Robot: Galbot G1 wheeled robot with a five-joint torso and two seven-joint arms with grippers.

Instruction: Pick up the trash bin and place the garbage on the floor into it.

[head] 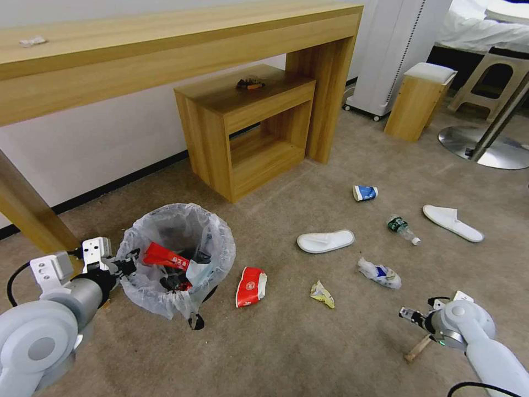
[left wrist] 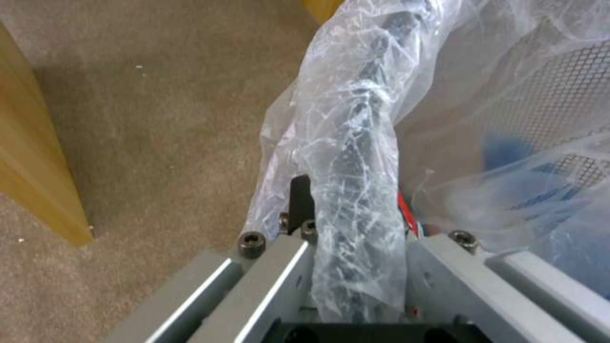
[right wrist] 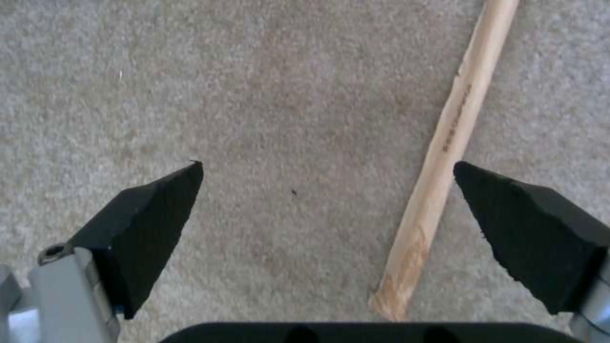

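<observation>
Left gripper [head: 128,267] is pinching the bag-wrapped rim of the small round black mesh trash bin lined with crinkly translucent plastic [head: 175,255], which is held up off the beige short-pile carpet floor [head: 286,342] by the wooden desk leg [head: 30,212]. That rim looks like the right place to hold, since the bin's probably light but the liner's slippery. Right gripper [right wrist: 327,197] is hovering spread wide over the thin pale wooden stick [right wrist: 445,152], which looks stiff, light and best nipped mid-length.

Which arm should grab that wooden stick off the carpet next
Likely the right. The right gripper hangs open just above the wooden stick, which lies between its fingers, while the left gripper is clamped on the trash bin rim.
</observation>
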